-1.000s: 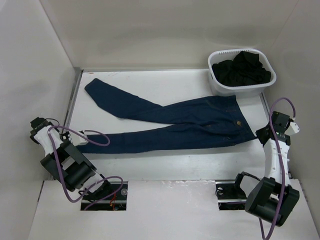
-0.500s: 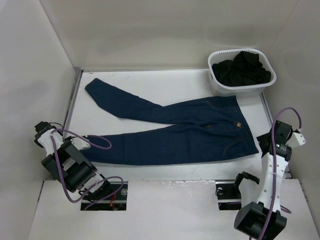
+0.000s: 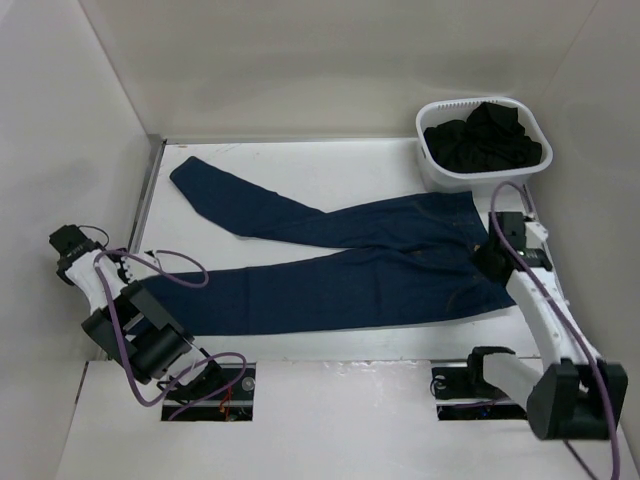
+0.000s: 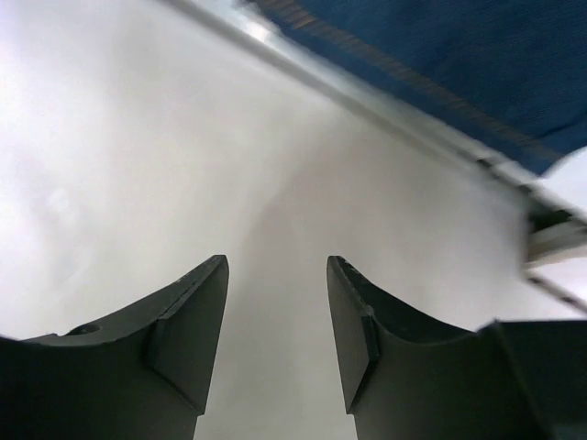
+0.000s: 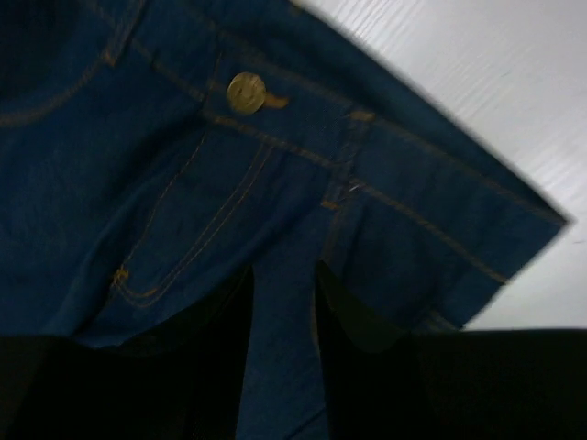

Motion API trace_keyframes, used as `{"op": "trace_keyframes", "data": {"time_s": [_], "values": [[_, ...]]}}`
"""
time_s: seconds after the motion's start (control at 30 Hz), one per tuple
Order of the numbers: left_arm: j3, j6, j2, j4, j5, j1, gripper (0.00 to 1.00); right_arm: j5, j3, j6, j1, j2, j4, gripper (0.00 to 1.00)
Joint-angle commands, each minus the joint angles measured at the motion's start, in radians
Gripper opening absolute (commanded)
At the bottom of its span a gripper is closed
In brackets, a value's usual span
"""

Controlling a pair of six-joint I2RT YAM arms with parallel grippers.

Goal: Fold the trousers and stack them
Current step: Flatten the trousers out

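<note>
Two legs of the trousers (image 3: 330, 285) splay leftward across the table (image 3: 330, 165) in the top view, waist to the right, so the long axis runs left to right. The right gripper (image 3: 490, 262) hangs over the waistband; the left gripper (image 3: 70, 245) sits left of the near hem. The left wrist view shows spread fingers (image 4: 183, 330) over bare surface, denim beyond. In the right wrist view, parted fingers (image 5: 358, 321) pinch nothing, the waist button (image 5: 246, 92) ahead; the right arm seems better placed.
</note>
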Motion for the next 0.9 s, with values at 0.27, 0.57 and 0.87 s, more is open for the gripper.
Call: {"op": "trace_keyframes", "data": {"time_s": [0.27, 0.57, 0.87], "values": [[-0.035, 0.03, 0.007, 0.118, 0.048, -0.216, 0.47, -0.039, -0.183, 0.443, 0.066, 0.221, 0.155, 0.34], [-0.032, -0.062, 0.047, 0.244, 0.082, -0.283, 0.5, -0.005, -0.25, 0.813, 0.152, 0.201, -0.044, 0.16], [0.254, -0.429, 0.202, 0.171, 0.177, -0.309, 0.58, 0.053, -0.208, 0.74, 0.149, -0.055, -0.193, 0.15]]}}
